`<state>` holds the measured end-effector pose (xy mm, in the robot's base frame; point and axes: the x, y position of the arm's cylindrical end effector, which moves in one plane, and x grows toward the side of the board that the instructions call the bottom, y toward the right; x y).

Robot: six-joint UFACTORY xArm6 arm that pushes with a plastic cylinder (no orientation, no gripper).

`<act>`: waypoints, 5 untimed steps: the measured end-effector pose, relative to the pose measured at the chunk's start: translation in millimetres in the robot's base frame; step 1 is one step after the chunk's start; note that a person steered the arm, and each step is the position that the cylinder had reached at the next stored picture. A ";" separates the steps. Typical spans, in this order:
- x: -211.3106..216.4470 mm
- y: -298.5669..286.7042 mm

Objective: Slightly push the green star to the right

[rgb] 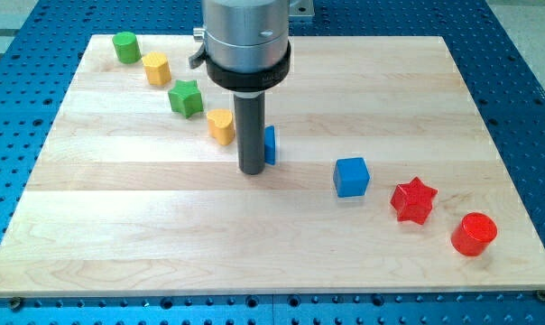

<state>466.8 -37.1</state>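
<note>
Green star (186,97) sits on wooden board (146,226) over blue perforated table (525,108); my hand shows.

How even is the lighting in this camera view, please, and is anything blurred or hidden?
Camera view: light is soft and even, with short faint shadows under the blocks; the green star and red star look sharp; no glare on the board. My tip partly hides a blue block, so its shape is unclear.

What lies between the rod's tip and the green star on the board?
In the camera view, the yellow heart sits between my tip and the green star, touching neither. A blue block hides partly behind the rod.
</note>
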 end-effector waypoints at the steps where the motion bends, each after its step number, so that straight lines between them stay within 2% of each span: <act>1: -2.9 -56.3; 3: -49.6 -49.4; 4: -58.9 -48.7; 5: -43.1 -117.1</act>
<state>423.7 -154.1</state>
